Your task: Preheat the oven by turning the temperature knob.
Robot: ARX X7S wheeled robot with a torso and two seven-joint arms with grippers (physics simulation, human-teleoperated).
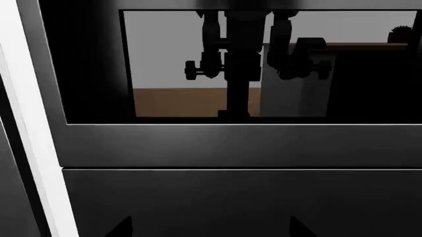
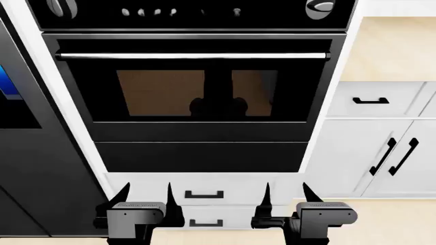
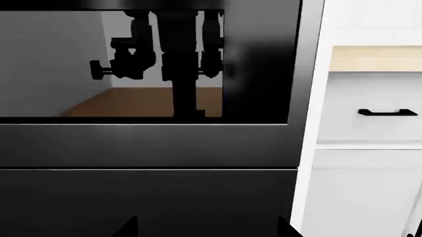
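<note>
The black oven (image 2: 197, 127) fills the middle of the head view, with a brown-tinted window and a long silver bar handle (image 2: 191, 55). Its panel at the top edge carries two silver dials, one at the left (image 2: 61, 7) and one at the right (image 2: 320, 6), both partly cut off; I cannot tell which is the temperature knob. My left gripper (image 2: 146, 196) and right gripper (image 2: 285, 195) are open and empty, low in front of the white drawers, well below the dials. Both wrist views show the oven door (image 1: 237, 148) (image 3: 145, 148) close up, with only my fingertips (image 1: 122, 228) (image 3: 128, 228) at the edge.
A tall dark appliance with a blue screen (image 2: 10, 81) stands left of the oven. White drawers and cabinet doors with black handles (image 2: 371, 100) are at the right, and two white drawers (image 2: 204, 194) lie under the oven. The glass reflects my arms.
</note>
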